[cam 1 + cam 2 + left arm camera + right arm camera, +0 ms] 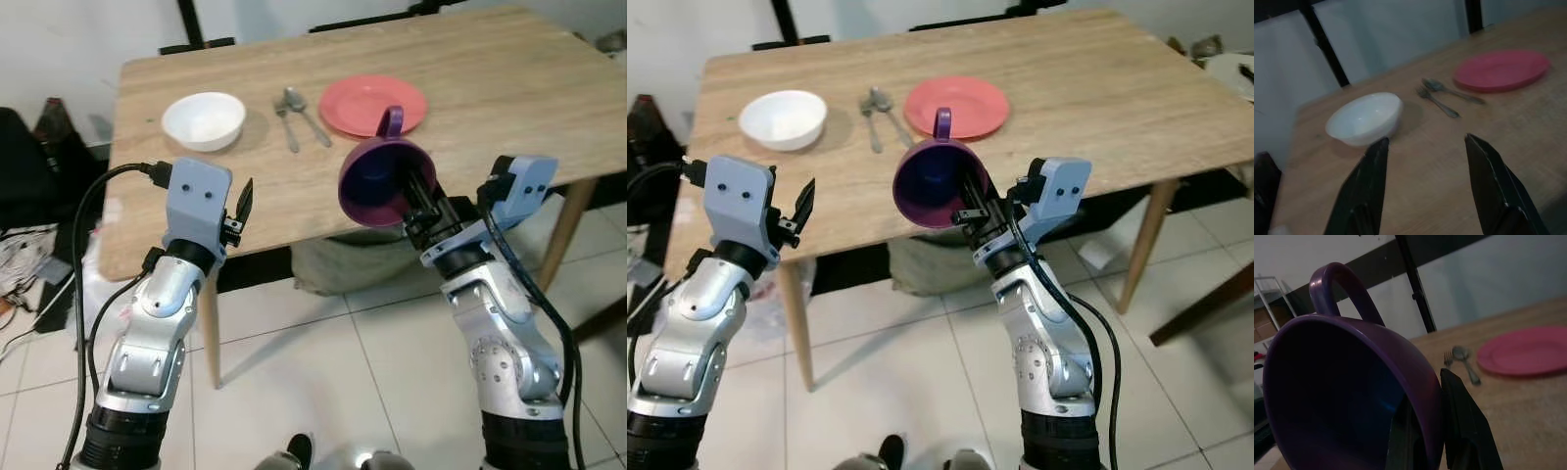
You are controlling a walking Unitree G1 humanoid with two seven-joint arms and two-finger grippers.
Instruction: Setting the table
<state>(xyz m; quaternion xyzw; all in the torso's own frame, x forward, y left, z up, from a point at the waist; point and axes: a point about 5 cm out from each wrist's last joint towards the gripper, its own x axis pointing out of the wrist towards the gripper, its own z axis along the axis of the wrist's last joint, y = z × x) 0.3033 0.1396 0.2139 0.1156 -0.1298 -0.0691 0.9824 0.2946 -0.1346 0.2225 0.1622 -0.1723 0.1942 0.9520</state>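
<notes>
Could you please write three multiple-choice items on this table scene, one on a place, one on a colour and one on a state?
1. Where do the fork and spoon lie?
A. Between the white bowl and the red plate
B. Inside the bowl
C. On the plate

2. What colour is the mug that is being carried?
A. White
B. Purple
C. Green

3. How do the grippers stand?
A. Both open
B. Left gripper shut on the bowl
C. Right gripper shut on the mug's rim, left open

Answers: 1 A, the cutlery rests on the bare wooden table between the two dishes. 2 B, it is purple inside and out. 3 C, one finger sits inside the wall and one outside, while the left fingers are spread.
</notes>
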